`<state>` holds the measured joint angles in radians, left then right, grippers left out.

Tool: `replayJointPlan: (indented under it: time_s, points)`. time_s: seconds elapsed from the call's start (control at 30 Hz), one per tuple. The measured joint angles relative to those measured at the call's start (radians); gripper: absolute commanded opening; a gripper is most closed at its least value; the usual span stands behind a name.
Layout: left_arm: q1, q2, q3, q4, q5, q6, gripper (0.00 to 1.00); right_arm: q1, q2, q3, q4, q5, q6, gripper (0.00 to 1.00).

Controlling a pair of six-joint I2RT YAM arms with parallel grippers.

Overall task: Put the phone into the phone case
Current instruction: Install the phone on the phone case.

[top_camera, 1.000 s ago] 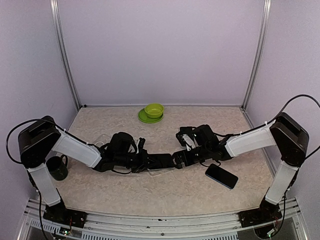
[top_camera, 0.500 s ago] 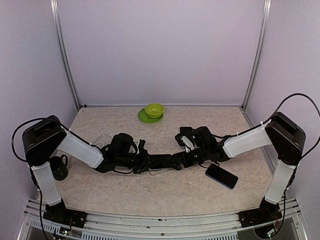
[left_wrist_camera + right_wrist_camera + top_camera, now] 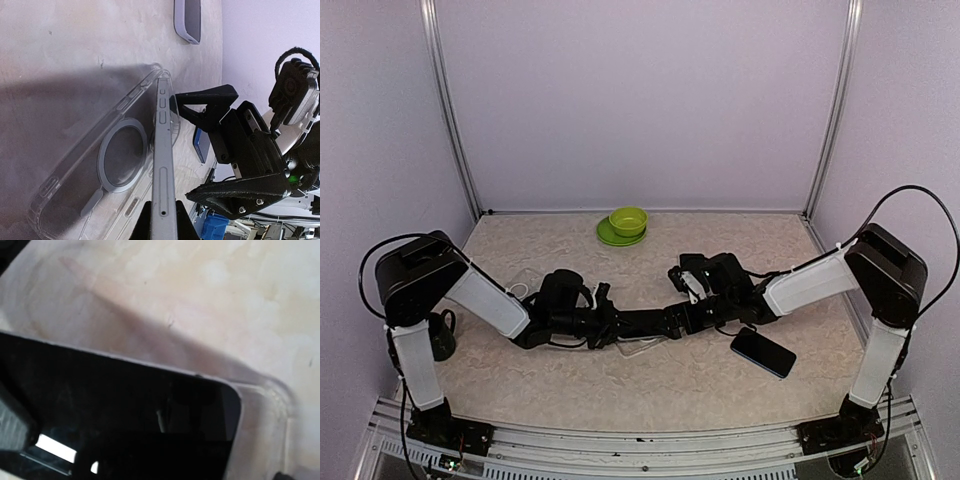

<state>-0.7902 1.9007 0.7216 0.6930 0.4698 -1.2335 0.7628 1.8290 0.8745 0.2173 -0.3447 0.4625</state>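
My left gripper (image 3: 162, 220) is shut on a silver-edged phone (image 3: 163, 150) and holds it on edge along one long side of the clear phone case (image 3: 95, 175). The case lies flat on the table, and its round ring shows. In the top view the left gripper (image 3: 610, 322) and the right gripper (image 3: 672, 318) meet at mid-table over the case (image 3: 645, 346). The right gripper (image 3: 181, 147) is open, with one finger (image 3: 200, 102) at the phone's far end. The right wrist view shows the phone's black screen (image 3: 115, 415) above a case corner (image 3: 272, 405).
A second dark phone (image 3: 763, 352) lies on the table to the right of the grippers. A green bowl on a green plate (image 3: 625, 224) stands at the back. A black mug (image 3: 438, 335) stands near the left arm's base. Another phone-like slab (image 3: 188, 20) lies further off.
Both arms have shifted slightly towards the middle. The left gripper still holds the phone on edge at the case, and the right gripper stays at its far end.
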Motion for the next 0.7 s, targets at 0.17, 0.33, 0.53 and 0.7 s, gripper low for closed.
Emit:
replayJointPlan:
  time_s: [0.17,0.33,0.53,0.7]
  points:
    - [0.008,0.036,-0.014,0.082,0.025,-0.045,0.0,0.0,0.0,0.0,0.0,0.0,0.002,0.97]
    - [0.01,0.065,-0.037,0.168,0.032,-0.106,0.0,0.0,0.0,0.0,0.001,0.0,0.006,0.97]
    - [0.01,0.071,-0.061,0.219,0.028,-0.172,0.0,0.0,0.0,0.0,0.003,0.0,0.014,0.97]
    - [0.008,0.071,-0.063,0.222,0.023,-0.193,0.0,0.001,0.0,0.0,0.006,-0.001,0.026,0.97]
